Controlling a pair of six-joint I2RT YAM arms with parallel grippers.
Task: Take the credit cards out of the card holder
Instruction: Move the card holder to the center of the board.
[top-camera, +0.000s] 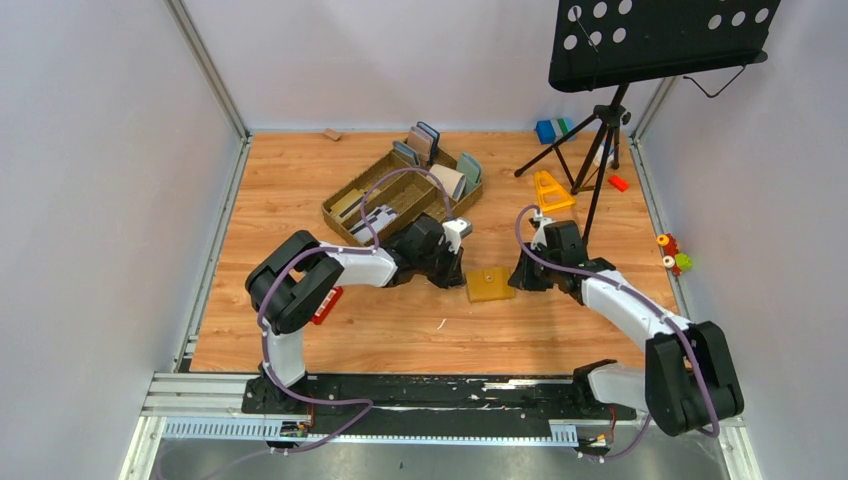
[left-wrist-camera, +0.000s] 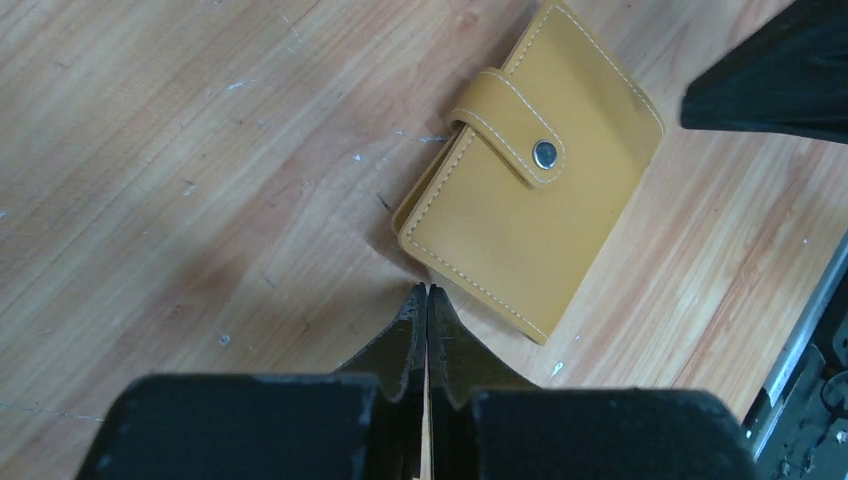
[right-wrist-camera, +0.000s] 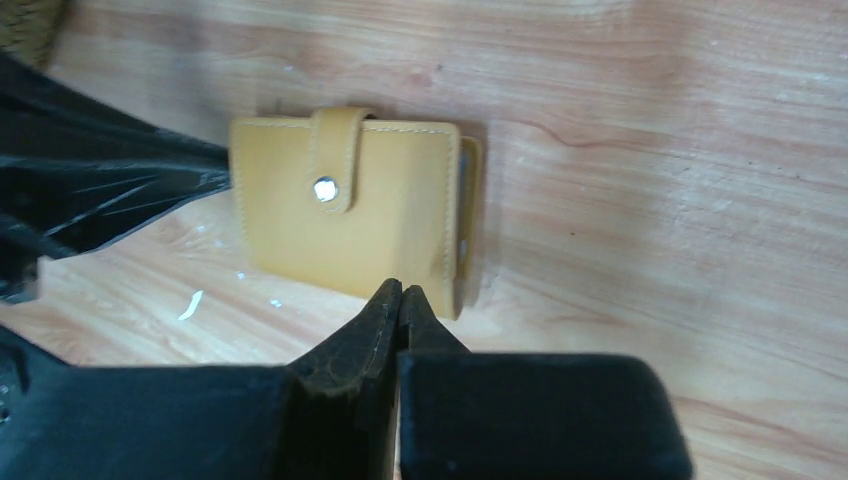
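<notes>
The mustard-yellow card holder (top-camera: 490, 283) lies flat and snapped shut on the wooden table between my two grippers. It also shows in the left wrist view (left-wrist-camera: 530, 170) and the right wrist view (right-wrist-camera: 345, 205), strap and metal snap fastened. My left gripper (left-wrist-camera: 427, 290) is shut and empty, its tips at the holder's near corner. My right gripper (right-wrist-camera: 400, 290) is shut and empty, its tips at the holder's near edge. A thin pale edge shows at the holder's open side; the credit cards are otherwise hidden inside.
A brown tray (top-camera: 345, 205) with upright wallets and other card holders stands behind the left arm. A black music stand (top-camera: 600, 120) on a tripod rises at the back right, an orange triangle (top-camera: 551, 190) beside it. Small toys (top-camera: 675, 255) lie at the right wall.
</notes>
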